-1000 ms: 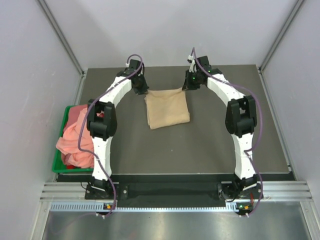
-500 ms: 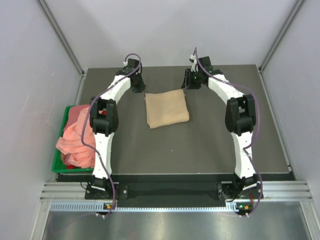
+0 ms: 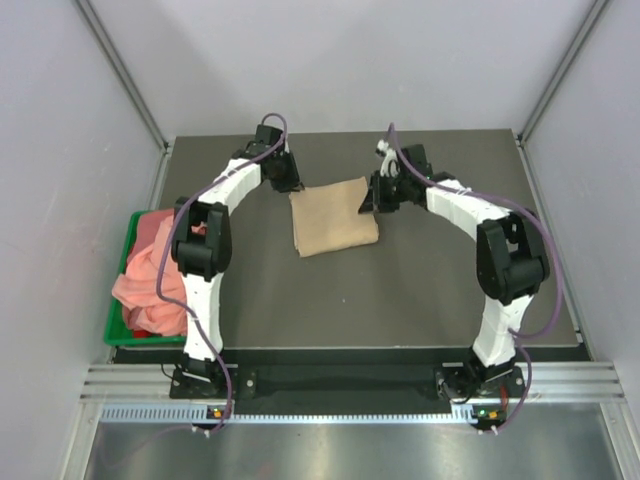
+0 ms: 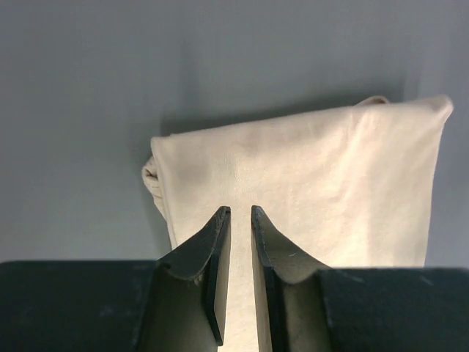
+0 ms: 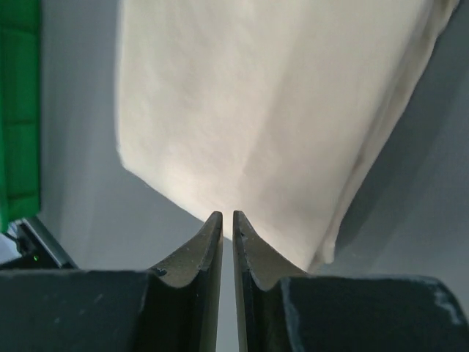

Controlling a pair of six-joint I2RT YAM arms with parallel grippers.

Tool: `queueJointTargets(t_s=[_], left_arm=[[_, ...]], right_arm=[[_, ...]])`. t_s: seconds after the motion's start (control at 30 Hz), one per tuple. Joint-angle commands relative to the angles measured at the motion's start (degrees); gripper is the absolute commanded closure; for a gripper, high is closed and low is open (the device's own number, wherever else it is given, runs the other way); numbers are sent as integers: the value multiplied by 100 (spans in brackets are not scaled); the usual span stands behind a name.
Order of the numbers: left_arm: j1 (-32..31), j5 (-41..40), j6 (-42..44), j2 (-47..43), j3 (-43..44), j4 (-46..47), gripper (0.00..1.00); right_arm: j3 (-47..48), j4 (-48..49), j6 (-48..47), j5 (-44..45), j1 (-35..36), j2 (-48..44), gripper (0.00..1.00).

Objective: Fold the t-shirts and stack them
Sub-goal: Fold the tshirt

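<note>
A tan t-shirt (image 3: 335, 218) lies folded into a flat rectangle on the dark table, a little back of the middle. My left gripper (image 3: 287, 182) hovers at its far left corner. In the left wrist view the jaws (image 4: 238, 213) stand a little apart, with the tan cloth (image 4: 308, 183) showing below the gap and nothing pinched. My right gripper (image 3: 372, 197) is at the shirt's right edge. Its jaws (image 5: 227, 216) are all but closed, their tips at the cloth's (image 5: 256, 110) edge. Whether any cloth is nipped I cannot tell. Salmon-pink t-shirts (image 3: 150, 285) are heaped in the bin on the left.
A green plastic bin (image 3: 116, 330) sits at the table's left edge, pink cloth spilling over its left side, and it shows at the left of the right wrist view as the bin (image 5: 18, 110). Grey walls close in the table on three sides.
The left gripper let go of the shirt's far left corner and stands open. The right gripper let go of the far right corner, moved nearer along the right edge, and closed again.
</note>
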Motion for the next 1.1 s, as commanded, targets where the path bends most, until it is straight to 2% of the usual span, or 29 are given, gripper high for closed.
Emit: queueJointTargets(t_s=[0.0, 0.2, 0.43, 0.57, 0.67, 0.7, 0.87, 1.07], left_arm=[[0, 154, 151, 161, -45, 353, 78], [9, -137, 239, 601, 228, 247, 78], [9, -383, 441, 812, 825, -52, 78], [9, -383, 450, 603, 966, -219, 77], [0, -374, 380, 252, 958, -350, 77], [0, -366, 336, 146, 932, -438, 77], [-17, 363, -15, -706, -24, -167, 76], [-227, 935, -191, -1165, -991, 27, 76]], right_arm=[[-541, 503, -106, -350, -36, 340, 89], [-236, 372, -371, -174, -256, 860, 89], [-191, 248, -266, -393, -212, 360, 86], [-165, 293, -152, -561, -159, 333, 86], [334, 83, -335, -447, -177, 570, 86], [763, -14, -371, -464, -194, 788, 86], [1724, -279, -345, -578, -300, 1553, 86], [2980, -340, -179, -614, -440, 2379, 87]])
